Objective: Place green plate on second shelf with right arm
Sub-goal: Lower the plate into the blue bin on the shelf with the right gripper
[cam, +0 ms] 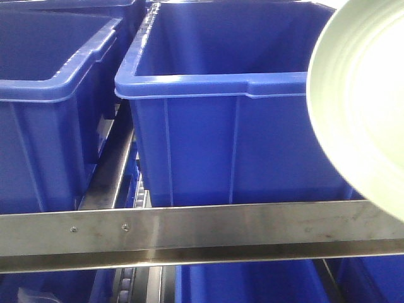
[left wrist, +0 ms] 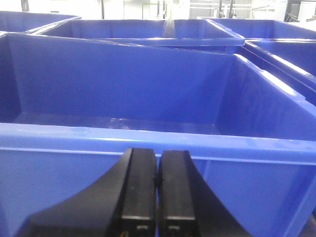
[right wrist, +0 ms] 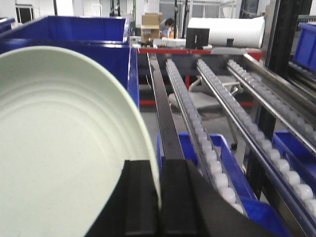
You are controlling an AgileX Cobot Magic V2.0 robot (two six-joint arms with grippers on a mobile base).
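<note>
Plate and hand go together: our right hand (right wrist: pixel 159 197) is clenched on the green plate (right wrist: pixel 64 148), with the rim pinched between its two black fingers. We hold the plate up in the air, tipped on its edge, so we see the faint rings inside it. From the front it fills the right side, in front of a big blue bin (cam: pixel 208 145), and its low edge crosses the shiny metal rail (cam: pixel 202 230). Rows of little white rollers (right wrist: pixel 197 128) run away beside it. Our left hand (left wrist: pixel 157 197) is squeezed tight on nothing, its two fingers touching, right by the near wall of a blue tub (left wrist: pixel 123 89).
</note>
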